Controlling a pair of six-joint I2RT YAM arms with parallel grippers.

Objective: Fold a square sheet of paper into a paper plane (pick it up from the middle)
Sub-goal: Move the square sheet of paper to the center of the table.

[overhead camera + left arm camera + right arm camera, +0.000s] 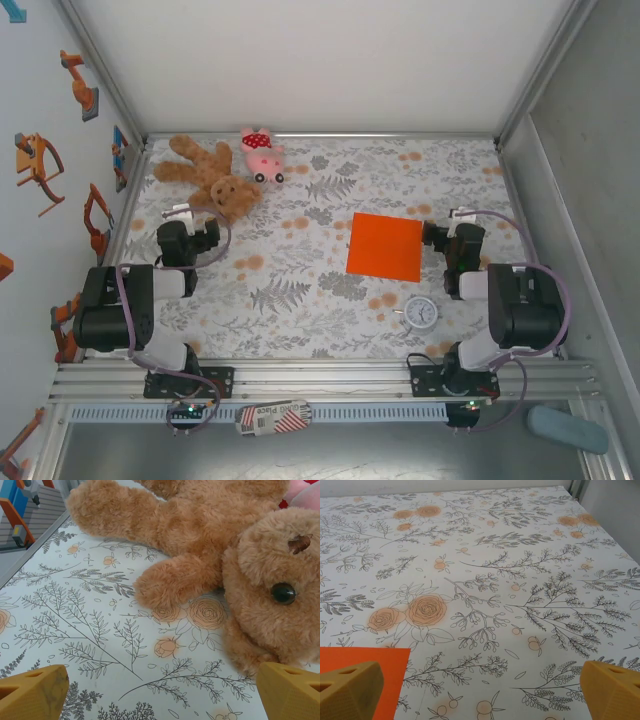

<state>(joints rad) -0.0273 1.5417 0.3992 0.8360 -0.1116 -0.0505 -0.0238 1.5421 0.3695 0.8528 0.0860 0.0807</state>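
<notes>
The square sheet of paper (385,246) is bright orange and lies flat and unfolded on the floral tablecloth, right of centre. One of its corners reaches into the lower left of the right wrist view (395,680). My right gripper (452,226) (485,690) hovers just right of the sheet, open, with bare cloth between its yellow fingertips (350,690). My left gripper (192,222) (165,690) is far off at the left, open over bare cloth, just short of the teddy bear. The paper plane is not folded yet.
A brown teddy bear (212,178) (240,555) lies at the back left, with a pink plush pig (262,153) beside it. A small round white clock (421,313) sits in front of the sheet. Metal rails and walls border the table (320,135).
</notes>
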